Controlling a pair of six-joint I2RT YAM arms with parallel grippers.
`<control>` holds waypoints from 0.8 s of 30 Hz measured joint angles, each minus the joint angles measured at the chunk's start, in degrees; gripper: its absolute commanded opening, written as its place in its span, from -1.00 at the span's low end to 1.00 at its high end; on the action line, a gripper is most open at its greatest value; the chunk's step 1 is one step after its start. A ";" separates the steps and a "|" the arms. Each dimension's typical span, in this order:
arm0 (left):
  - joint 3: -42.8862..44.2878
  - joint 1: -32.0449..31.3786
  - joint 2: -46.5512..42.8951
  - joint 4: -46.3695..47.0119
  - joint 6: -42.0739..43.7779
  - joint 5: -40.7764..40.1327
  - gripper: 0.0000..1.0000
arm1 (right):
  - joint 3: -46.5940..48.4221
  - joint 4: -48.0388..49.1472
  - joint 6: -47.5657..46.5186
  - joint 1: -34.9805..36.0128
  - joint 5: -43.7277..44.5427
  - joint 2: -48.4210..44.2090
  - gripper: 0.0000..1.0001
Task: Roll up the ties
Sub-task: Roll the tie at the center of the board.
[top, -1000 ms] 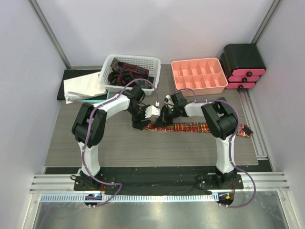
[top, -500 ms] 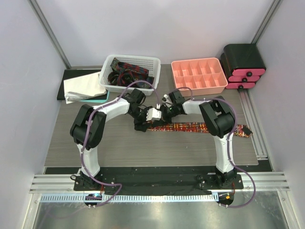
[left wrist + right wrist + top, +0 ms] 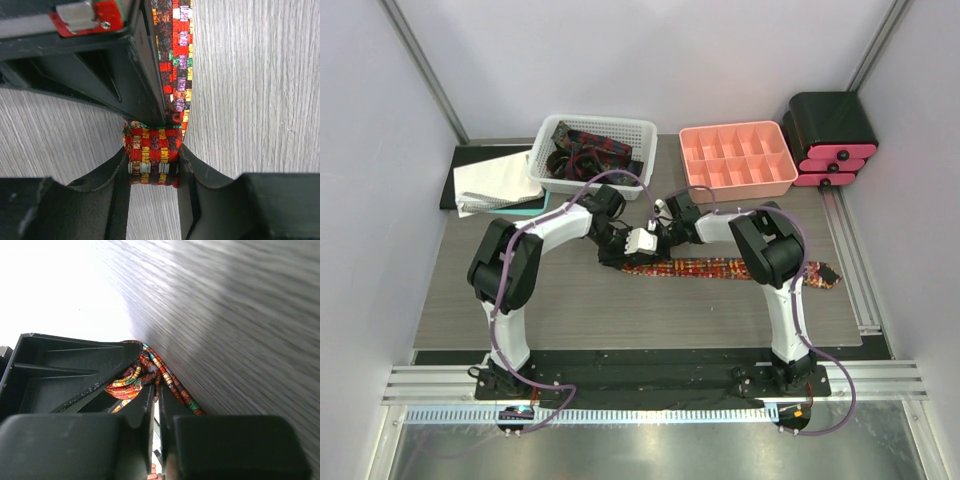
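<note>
Pinched in my left claw (image 3: 152, 152) is the checkered red tie's (image 3: 177, 55) tight woven roll, my right claw (image 3: 156, 390) closed beside it, the flat strip lying along the grained table (image 3: 250, 90).

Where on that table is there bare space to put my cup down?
Bare table lies between the tie and the black base plate, and at the left below the papers. Crowded: the back row of papers, basket, pink tray and drawers, and the middle where left gripper and right gripper meet.
</note>
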 measured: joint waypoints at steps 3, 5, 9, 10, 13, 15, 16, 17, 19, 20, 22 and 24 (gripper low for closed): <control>1.70 -0.11 0.70 -2.45 -0.15 -0.98 -0.61 | -0.87 1.92 0.68 0.17 -0.02 -0.46 -0.49; 2.49 -0.22 1.16 -3.39 -0.20 -1.14 -0.62 | -2.56 2.62 0.74 0.00 0.76 -2.19 -0.46; 3.06 -0.46 1.79 -4.28 -0.22 -1.77 -0.62 | -5.49 1.99 0.33 -0.59 2.25 -5.84 -0.38; 3.10 -0.46 1.86 -4.37 -0.22 -1.88 -0.62 | -6.03 1.81 0.28 -0.70 2.47 -6.64 -0.37; 3.17 -0.52 1.88 -4.48 -0.24 -2.19 -0.62 | -6.64 1.66 0.70 -0.79 2.71 -8.02 -0.31; 3.28 -0.52 1.90 -4.59 -0.31 -2.25 -0.62 | -6.64 2.78 1.57 -0.81 2.82 -8.11 -0.31; 3.32 -0.52 1.92 -4.61 -0.35 -2.25 -0.62 | -6.64 3.34 2.32 -0.72 2.84 -8.11 -0.30; 3.37 -0.52 1.95 -4.66 -0.39 -2.25 -0.62 | -6.64 3.98 3.17 -0.61 2.84 -8.11 -0.30; 3.43 -0.52 1.99 -4.72 -0.42 -2.27 -0.62 | -6.64 5.75 4.79 -0.26 2.84 -8.07 -0.28; 3.43 -0.52 1.99 -4.76 -0.42 -2.27 -0.62 | -6.64 6.58 5.64 0.02 2.84 -7.96 -0.25; 3.43 -0.52 1.99 -4.76 -0.44 -2.29 -0.62 | -6.32 7.78 6.80 0.74 2.86 -7.54 -0.24; 3.43 -0.52 1.99 -4.81 -0.44 -2.40 -0.61 | -5.73 8.31 7.08 1.44 2.99 -6.64 -0.27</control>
